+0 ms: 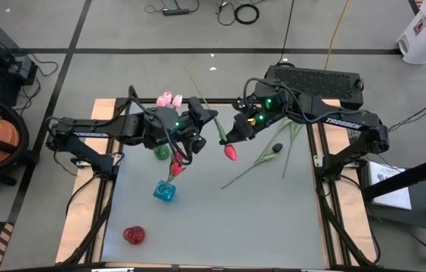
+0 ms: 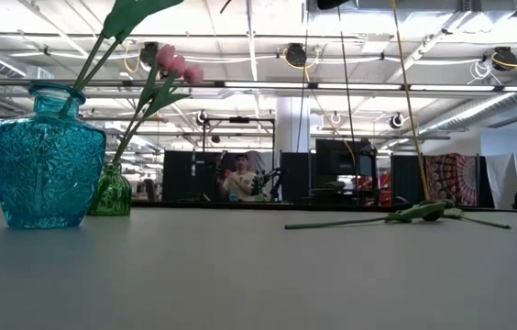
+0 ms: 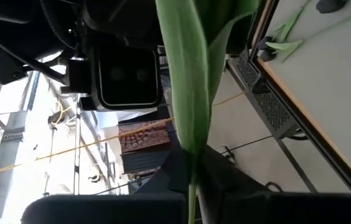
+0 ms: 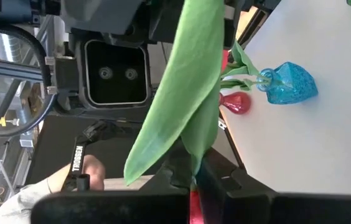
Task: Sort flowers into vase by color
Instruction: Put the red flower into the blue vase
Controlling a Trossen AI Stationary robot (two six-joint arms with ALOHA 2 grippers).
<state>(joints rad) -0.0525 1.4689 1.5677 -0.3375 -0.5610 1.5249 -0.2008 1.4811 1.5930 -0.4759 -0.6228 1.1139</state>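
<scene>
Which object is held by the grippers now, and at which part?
Both the left gripper and the right gripper are shut on the red tulip, gripping its green stem and leaf between them.

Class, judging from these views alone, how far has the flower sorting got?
Done: pink tulips stand in the green vase, and two red ones lean in the blue vase. In hand: both the left gripper and the right gripper are shut on a red tulip. Left: the three dark tulips on the table; the red vase is empty.
</scene>
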